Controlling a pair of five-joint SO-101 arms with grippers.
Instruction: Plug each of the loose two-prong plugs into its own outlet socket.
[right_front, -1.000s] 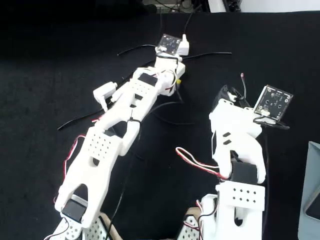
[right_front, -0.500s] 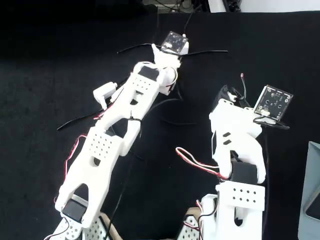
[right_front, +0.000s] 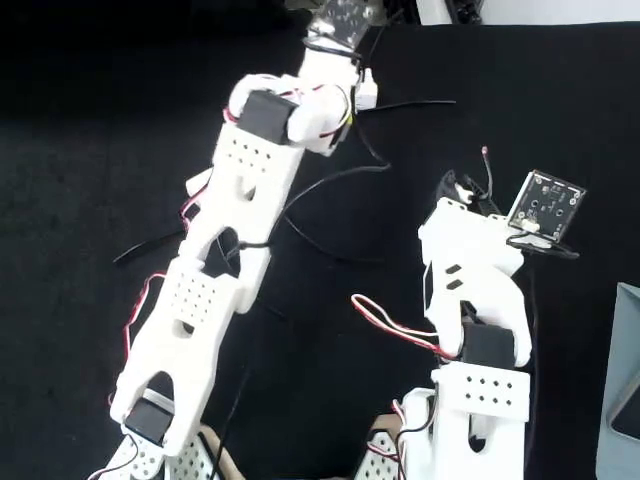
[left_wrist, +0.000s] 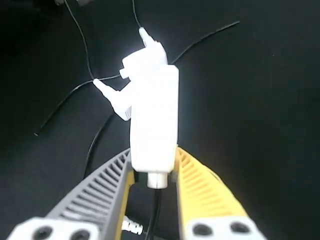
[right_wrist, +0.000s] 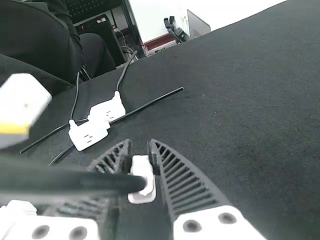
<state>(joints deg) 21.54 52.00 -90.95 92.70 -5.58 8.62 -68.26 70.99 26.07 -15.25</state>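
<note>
- Black cloth covers the desk (right_front: 100, 110), so the white parts are easy to find. What does the left tool (left_wrist: 154, 159) hold?
- It is closed on a long white block (left_wrist: 154, 110). One grey finger and one yellow finger press its two sides, near the end where a cable leaves it. I cannot tell if this block is a plug or a socket. I think it is lifted above the desk at the far edge, where the left arm (right_front: 240, 210) is stretched out.
- And the two smaller white pieces (left_wrist: 145, 56) past its other end?
- They lie on the desk, well below the block. Neither is pushed into it.
- The right tool (right_wrist: 140, 148)?
- Nearly closed, with a small white plug (right_wrist: 141, 177) between its black fingers and a black cable going back from it. The right arm (right_front: 470, 290) is folded near its base.
- Where are the sockets?
- Two outlet sockets (right_wrist: 89, 134) lie side by side on the desk, touching or almost, well apart from the right tool. The nearer one shows its slots free.
- So how much is done?
- In my judgement, little. I see no plug sitting clearly in a socket. Two parts are grasped, which is the first step. What is left is to bring each plug to its own socket, turn the prongs to the slots and push in.
</note>
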